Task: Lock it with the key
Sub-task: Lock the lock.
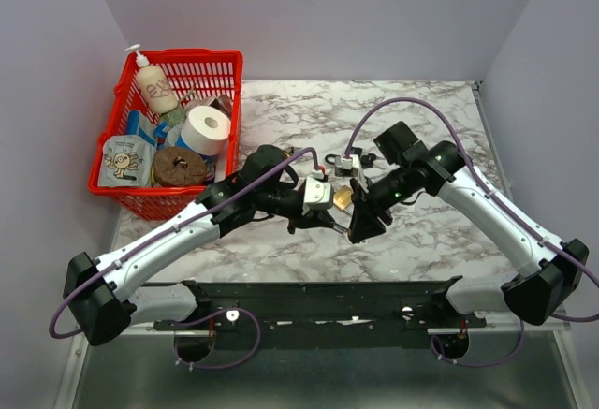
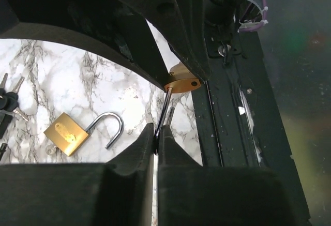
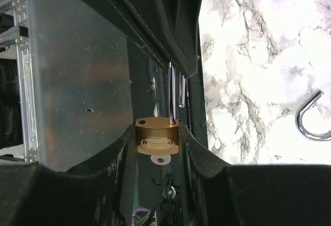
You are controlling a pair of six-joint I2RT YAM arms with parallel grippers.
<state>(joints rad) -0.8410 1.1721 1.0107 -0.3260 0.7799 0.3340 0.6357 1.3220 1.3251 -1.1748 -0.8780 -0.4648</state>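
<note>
A brass padlock [image 1: 343, 198] hangs in the air between my two grippers over the table's front middle. My right gripper [image 3: 157, 131] is shut on its brass body [image 3: 157, 137]. My left gripper [image 2: 158, 131] is shut on its steel shackle [image 2: 165, 113], which is open, with one leg out of the body [image 2: 182, 83]. A second brass padlock [image 2: 66, 134] with an open shackle [image 2: 113, 126] lies on the marble below; its shackle also shows in the right wrist view [image 3: 312, 120]. A bunch of keys [image 2: 7, 101] lies beside it, and also shows in the top view [image 1: 354, 160].
A red basket [image 1: 109, 187] with a soap bottle [image 1: 155, 84], a paper roll [image 1: 205, 130] and other items stands at the back left. A black rail [image 1: 318, 293] runs along the table's front edge. Grey walls close in the back and sides.
</note>
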